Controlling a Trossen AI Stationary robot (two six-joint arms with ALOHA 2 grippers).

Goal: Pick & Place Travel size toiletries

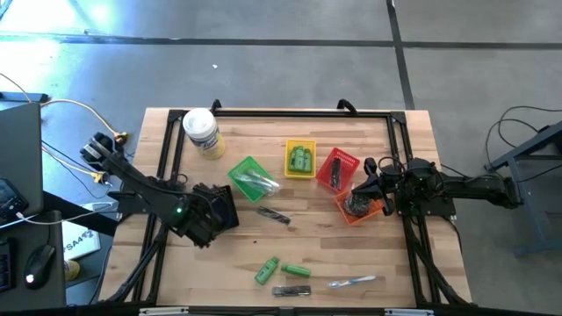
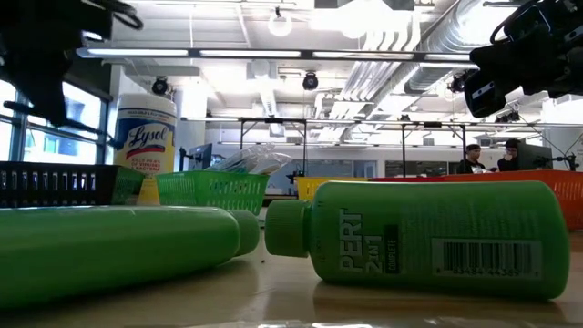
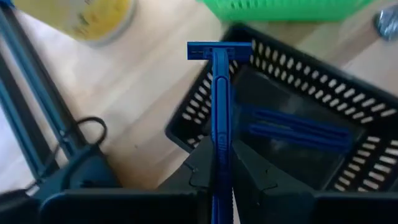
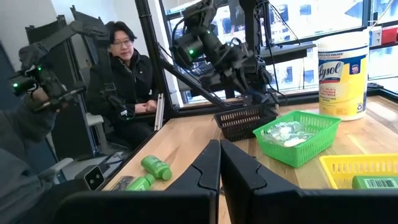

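My left gripper (image 3: 221, 160) is shut on a blue razor (image 3: 219, 93) and hangs over a black mesh basket (image 3: 323, 99) at the table's left (image 1: 211, 215). A second blue razor (image 3: 298, 127) lies inside that basket. On the near part of the table lie two green bottles (image 1: 268, 270) (image 1: 295, 270), a dark comb (image 1: 290, 290) and a clear-wrapped silvery piece (image 1: 353, 282). Another wrapped piece (image 1: 274, 215) lies mid-table. My right gripper (image 4: 219, 163) is shut on nothing and waits level at the right, by the orange basket (image 1: 358, 209). My left gripper pinches the razor's handle (image 3: 221, 146) between its two fingers, at about mid-length. The fingers slant down and lie along the handle. The razor's head (image 3: 219, 50) sticks out past the fingertips, over the black basket's rim; the razor hangs clear of the basket.
A white-lidded Lysol jar (image 1: 202, 132) stands at the far left. A green basket (image 1: 250, 175) with wrapped pieces, a yellow basket (image 1: 300, 158) with green bottles and a red basket (image 1: 338, 168) sit mid-table. A black frame (image 1: 290, 112) borders the table. A person (image 4: 127, 68) sits beyond the left edge.
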